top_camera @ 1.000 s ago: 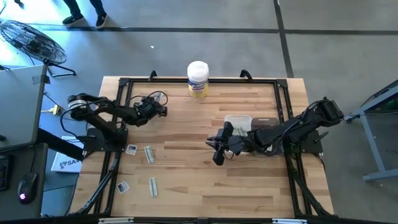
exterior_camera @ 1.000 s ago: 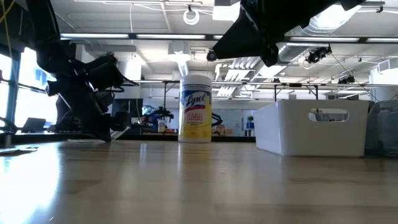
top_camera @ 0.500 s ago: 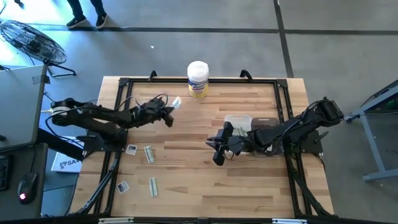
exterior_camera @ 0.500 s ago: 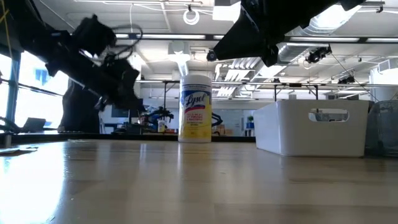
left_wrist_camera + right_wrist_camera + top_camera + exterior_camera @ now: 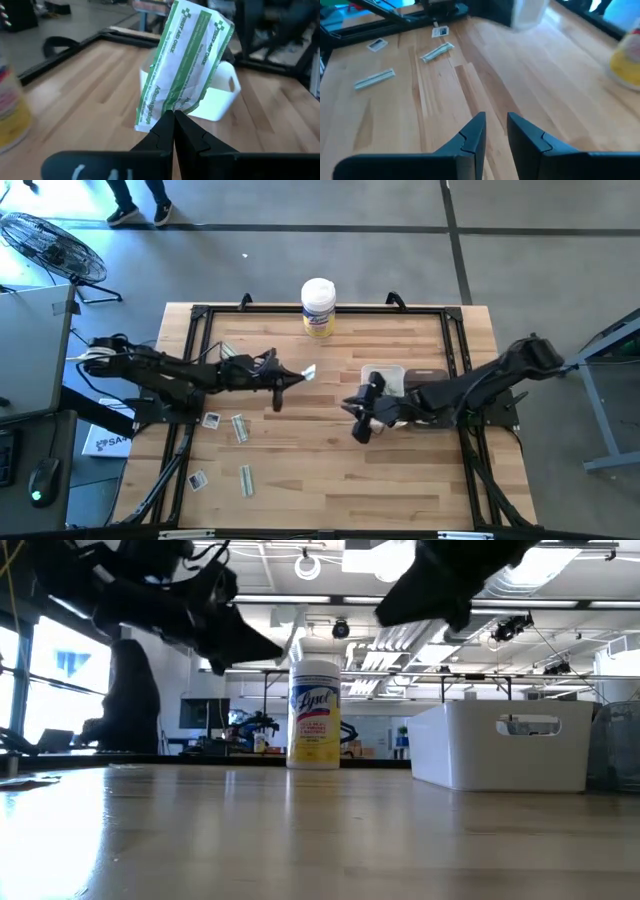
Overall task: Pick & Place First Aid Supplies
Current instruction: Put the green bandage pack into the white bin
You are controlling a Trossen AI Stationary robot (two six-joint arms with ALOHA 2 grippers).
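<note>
the left gripper point(image 5: 173, 116) is pinching a green-white bandage packet point(image 5: 186, 65) above the table point(image 5: 330, 470), its far end blurring. the right gripper point(image 5: 495, 130) is hanging narrowly parted, gripping nothing, partly hiding the white bin point(image 5: 385, 372).

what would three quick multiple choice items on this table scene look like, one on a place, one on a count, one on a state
1. Where does the canister stand?
A. at the table's far edge
B. inside the white bin
C. beside the loose packets

2. How many packets lie loose on the wood at the table's left?
A. two
B. five
C. seven

3. What is the left claw doing?
A. hanging open over bare wood
B. shut on a green-and-white bandage packet
C. gripping the canister

Answers:
1 A: the high view shows it upright by the far rail, apart from the white bin.
2 B: three strips and two small squares show there.
3 B: the left wrist view shows its fingers pinching the bandage packet, held up off the table.
</note>
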